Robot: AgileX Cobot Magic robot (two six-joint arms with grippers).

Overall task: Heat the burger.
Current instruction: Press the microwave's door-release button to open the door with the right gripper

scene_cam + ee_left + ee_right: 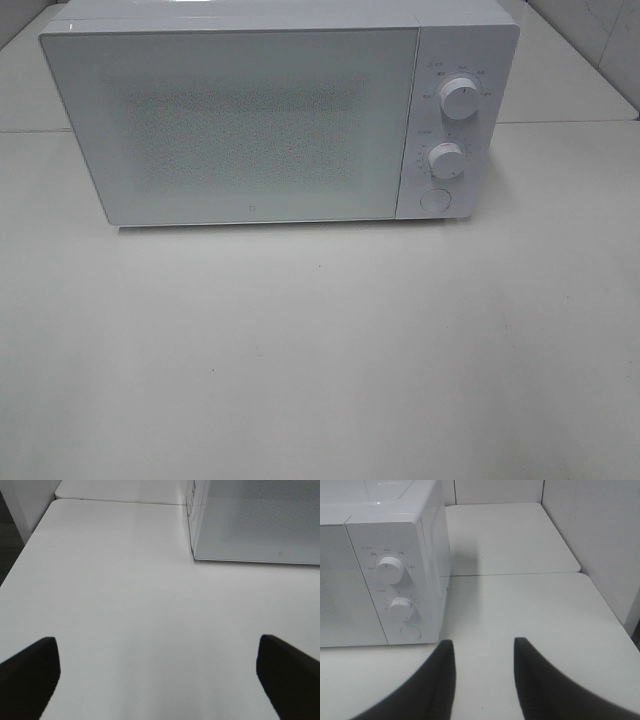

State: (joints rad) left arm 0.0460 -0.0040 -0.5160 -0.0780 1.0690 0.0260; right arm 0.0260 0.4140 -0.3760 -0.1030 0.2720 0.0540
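Observation:
The burger is out of view in every frame. A white microwave [240, 120] stands at the back of the table with its door closed; its frosted door panel hides the inside. In the left wrist view my left gripper [159, 680] is open wide over bare tabletop, short of the microwave's [255, 520] front corner. In the right wrist view my right gripper [484, 642] hovers near the microwave's [395, 555] control panel. Its dark fingers stand a narrow gap apart with nothing between them. Neither arm shows in the high view.
The control panel carries an upper knob [459, 98], a lower knob [446, 160] and a round button [434, 199]. A white table [320, 350] spreads in front of the microwave. White walls [600, 540] close in on the right and at the back.

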